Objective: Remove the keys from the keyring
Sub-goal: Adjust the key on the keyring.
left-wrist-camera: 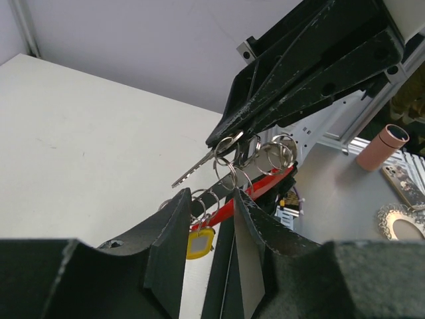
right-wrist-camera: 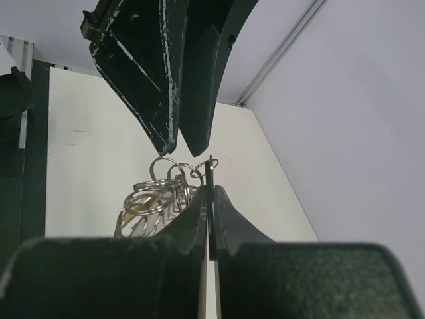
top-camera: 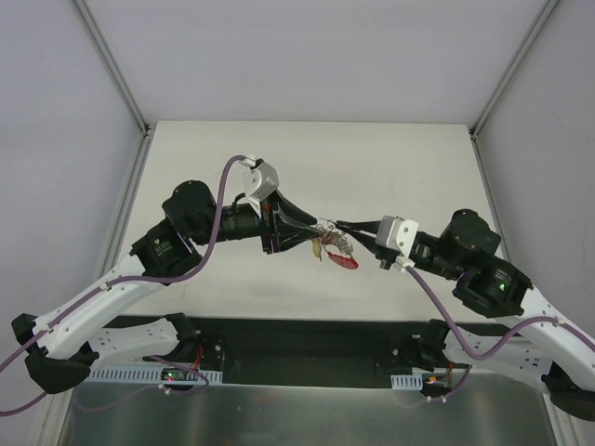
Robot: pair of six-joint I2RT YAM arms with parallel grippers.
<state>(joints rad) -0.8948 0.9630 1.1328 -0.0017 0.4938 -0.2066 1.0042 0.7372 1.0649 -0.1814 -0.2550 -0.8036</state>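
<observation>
Saw white worktop [top-camera: 390, 167] under both raised hands. Found left hand [top-camera: 318, 231] partly open, fingers [left-wrist-camera: 169, 229] straddling the ring bunch; could not tell about contact. Found right hand [top-camera: 340, 225] clamped shut on a thin flat metal piece, apparently one of the keys [left-wrist-camera: 194, 170], tips just beside left hand's tips. Logged keyring [left-wrist-camera: 233, 178] hanging in air between the two hands, several loops tangled. Noted red piece [left-wrist-camera: 262, 186] running through left hand's gap toward right hand. Spotted yellow tag [left-wrist-camera: 199, 244] dangling under the loops, between left hand's fingers. Spotted one toothed key jutting sideways from right hand's tips.
</observation>
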